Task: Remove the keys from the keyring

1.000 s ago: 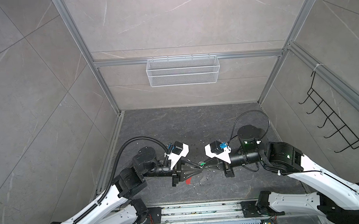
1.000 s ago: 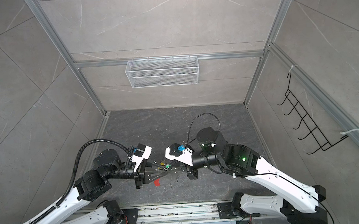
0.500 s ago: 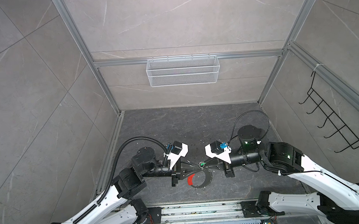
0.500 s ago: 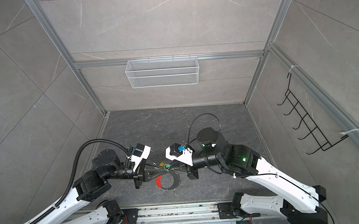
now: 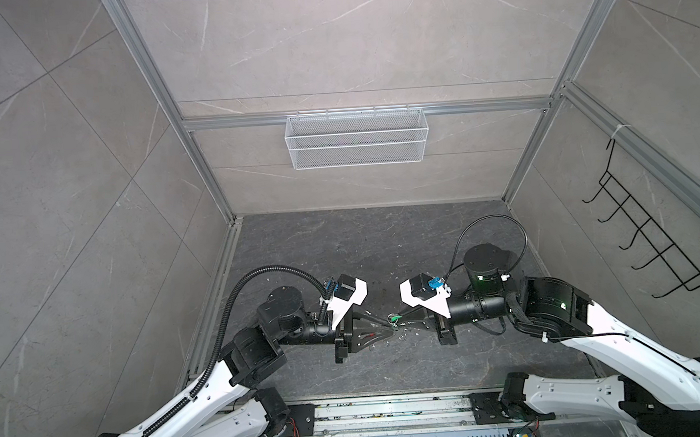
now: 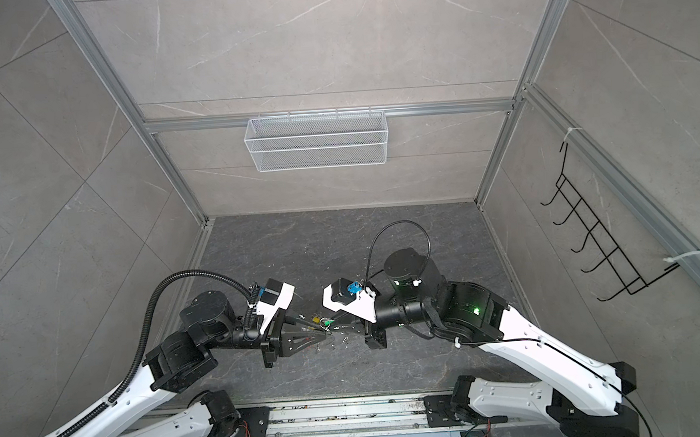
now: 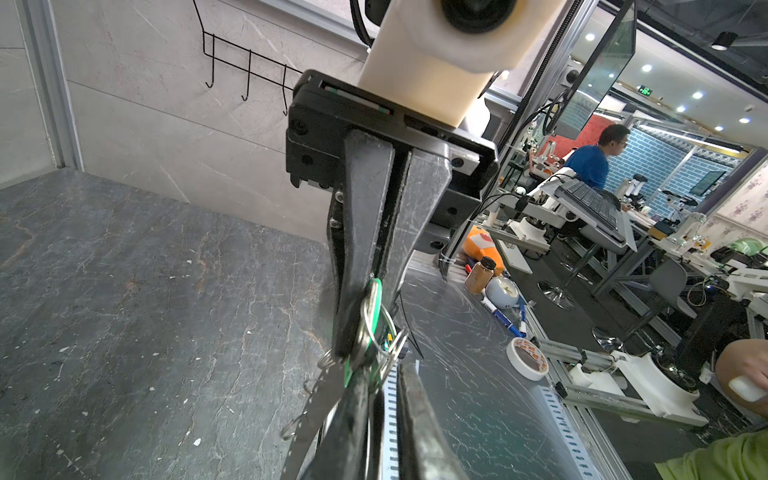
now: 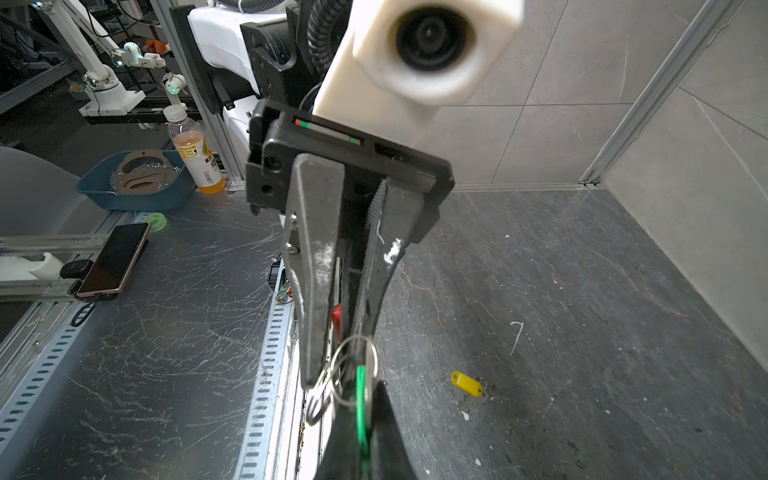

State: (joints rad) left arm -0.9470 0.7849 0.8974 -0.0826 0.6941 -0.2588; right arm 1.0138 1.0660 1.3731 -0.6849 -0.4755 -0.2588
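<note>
Holds green-tagged key [image 8: 362, 390] by its tag in clamped right tool [image 5: 401, 317], at the middle of the surface [image 5: 383, 246], tip to tip with left tool [image 5: 390, 326]. Cannot tell of any grip there on the keyring [image 8: 336, 318]: red sleeve between narrowly parted fingers [image 8: 316, 270]. Yellow-tagged key [image 6: 316, 319]: free at 11 o'clock of the tips. Probably light, slick, springy; pinch sleeve and tag faces.

Place: a robotics lab is showing here.
Booth: grey panels [image 5: 329, 42] and metal posts [image 5: 158, 85] are enclosing the worktop [image 5: 362, 243].
Beyond: a man [image 7: 592, 160] is sitting near other robot arms [image 8: 93, 62].
</note>
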